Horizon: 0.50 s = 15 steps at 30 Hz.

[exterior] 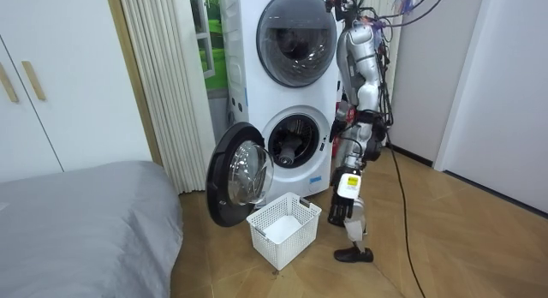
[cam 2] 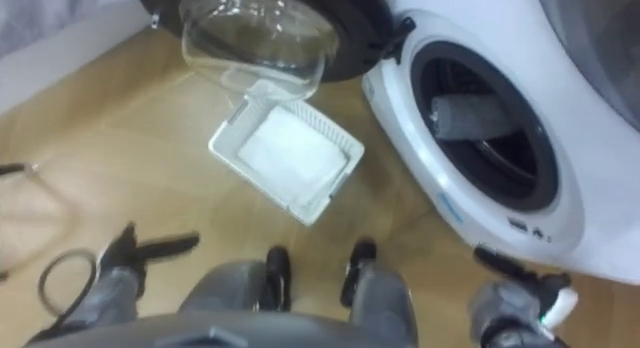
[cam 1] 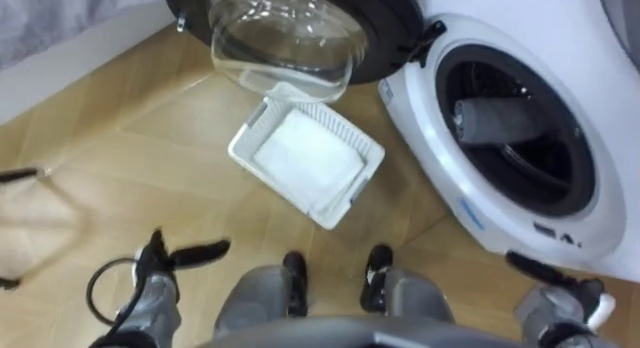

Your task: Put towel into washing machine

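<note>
Washing machine (cam 1: 450, 188): lower drum open, door (cam 1: 285, 28) swung wide to left, its glass near basket's far corner.
Towel (cam 1: 495, 121): grey roll, lying inside drum.
Basket (cam 1: 335, 123): white, on wooden floor (cam 1: 120, 138) before machine, plain white bottom showing.
Left hand (cam 1: 158, 270): low left, fingers straight out.
Right hand (cam 1: 565, 283): low, near machine's front edge, fingers straight, relaxed.
Open floor left of basket.

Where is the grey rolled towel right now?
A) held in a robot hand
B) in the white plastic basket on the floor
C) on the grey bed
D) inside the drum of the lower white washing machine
D: the grey rolled towel lies in the open drum of the white front-loading washing machine, not in the white plastic basket.
</note>
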### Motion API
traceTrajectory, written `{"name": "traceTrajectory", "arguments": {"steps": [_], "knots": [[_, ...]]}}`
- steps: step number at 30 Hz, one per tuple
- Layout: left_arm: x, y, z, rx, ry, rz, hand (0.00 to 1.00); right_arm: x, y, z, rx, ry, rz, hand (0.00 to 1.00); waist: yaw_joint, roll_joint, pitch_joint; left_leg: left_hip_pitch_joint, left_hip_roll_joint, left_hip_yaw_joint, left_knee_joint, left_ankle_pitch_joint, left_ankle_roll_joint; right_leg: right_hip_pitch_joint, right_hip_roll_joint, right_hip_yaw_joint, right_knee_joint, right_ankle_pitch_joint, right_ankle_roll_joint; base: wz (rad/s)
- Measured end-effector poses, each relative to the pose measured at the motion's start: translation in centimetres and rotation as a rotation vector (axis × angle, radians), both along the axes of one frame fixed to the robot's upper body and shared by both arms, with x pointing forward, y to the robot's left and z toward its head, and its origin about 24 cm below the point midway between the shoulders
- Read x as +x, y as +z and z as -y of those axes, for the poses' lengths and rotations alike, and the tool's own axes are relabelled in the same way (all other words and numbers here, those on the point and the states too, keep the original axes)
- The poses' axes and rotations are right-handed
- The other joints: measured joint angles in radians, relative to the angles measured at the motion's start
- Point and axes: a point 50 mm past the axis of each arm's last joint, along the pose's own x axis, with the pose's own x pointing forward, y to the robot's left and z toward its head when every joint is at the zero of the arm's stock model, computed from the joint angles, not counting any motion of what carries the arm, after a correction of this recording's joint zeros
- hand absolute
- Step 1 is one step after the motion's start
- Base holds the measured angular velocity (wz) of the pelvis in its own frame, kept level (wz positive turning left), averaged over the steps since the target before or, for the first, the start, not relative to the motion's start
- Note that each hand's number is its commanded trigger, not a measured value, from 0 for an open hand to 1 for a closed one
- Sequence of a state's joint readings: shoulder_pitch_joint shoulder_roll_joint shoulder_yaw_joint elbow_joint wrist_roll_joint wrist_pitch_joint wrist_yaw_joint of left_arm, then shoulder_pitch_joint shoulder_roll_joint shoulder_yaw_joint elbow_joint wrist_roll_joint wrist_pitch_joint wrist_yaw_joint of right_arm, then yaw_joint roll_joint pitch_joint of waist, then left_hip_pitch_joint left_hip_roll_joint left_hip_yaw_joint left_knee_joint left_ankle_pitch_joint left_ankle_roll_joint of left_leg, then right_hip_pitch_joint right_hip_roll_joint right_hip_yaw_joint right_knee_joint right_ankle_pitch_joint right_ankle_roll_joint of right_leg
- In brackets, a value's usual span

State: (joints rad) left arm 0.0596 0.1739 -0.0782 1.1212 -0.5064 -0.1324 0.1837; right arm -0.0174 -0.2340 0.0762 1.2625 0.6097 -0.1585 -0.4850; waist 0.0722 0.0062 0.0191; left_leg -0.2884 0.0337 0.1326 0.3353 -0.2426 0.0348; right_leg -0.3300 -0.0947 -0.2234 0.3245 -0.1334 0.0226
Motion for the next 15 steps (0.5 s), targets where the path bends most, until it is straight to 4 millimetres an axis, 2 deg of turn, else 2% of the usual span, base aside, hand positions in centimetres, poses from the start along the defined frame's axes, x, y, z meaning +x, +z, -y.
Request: {"name": "traceTrajectory", "arguments": {"steps": [4, 5, 9, 12, 15], "knots": [[-3.2, -0.6, -0.4, -0.021, 0.012, -0.078, 0.0, -1.9, -0.7, -0.6, 0.041, 0.146, -0.099, 0.0, 0.007, 0.001, -0.0087, 0.112, 0.004, 0.001, -0.069, 0.009, -0.013, 0.103, 0.018, -0.004, -0.055, -0.001, 0.0, -0.02], [-4.0, -0.7, -0.4, -0.027, 0.009, -0.104, 0.0, -2.4, -1.0, -0.9, 0.067, 0.168, -0.119, 0.0, 0.004, -0.004, -0.0133, 0.135, 0.004, 0.001, -0.085, 0.01, -0.016, 0.13, 0.023, -0.008, -0.072, -0.001, 0.0, 0.06], [-6.2, -1.0, -0.6, -0.033, -0.001, -0.177, 0.0, -3.4, -1.8, -2.4, 0.156, 0.256, -0.171, 0.0, 0.0, -0.023, -0.0205, 0.224, 0.007, -0.011, -0.134, 0.018, -0.025, 0.228, 0.034, -0.031, -0.121, -0.005, 0.0, 0.16], [-6.5, -1.1, -0.3, -0.025, -0.091, -0.228, 0.0, -3.7, -2.1, -2.9, 0.207, 0.312, -0.198, 0.0, -0.013, -0.026, -0.018, 0.254, 0.005, -0.031, -0.139, 0.017, -0.026, 0.277, 0.035, -0.056, -0.145, -0.006, 0.0, 0.23], [-6.4, -1.1, -0.2, -0.021, -0.117, -0.238, 0.0, -3.6, -2.3, -3.6, 0.251, 0.359, -0.203, 0.0, -0.013, -0.024, -0.0151, 0.284, 0.005, -0.034, -0.147, 0.017, -0.026, 0.311, 0.038, -0.057, -0.158, -0.006, 0.001, 0.03]]}}
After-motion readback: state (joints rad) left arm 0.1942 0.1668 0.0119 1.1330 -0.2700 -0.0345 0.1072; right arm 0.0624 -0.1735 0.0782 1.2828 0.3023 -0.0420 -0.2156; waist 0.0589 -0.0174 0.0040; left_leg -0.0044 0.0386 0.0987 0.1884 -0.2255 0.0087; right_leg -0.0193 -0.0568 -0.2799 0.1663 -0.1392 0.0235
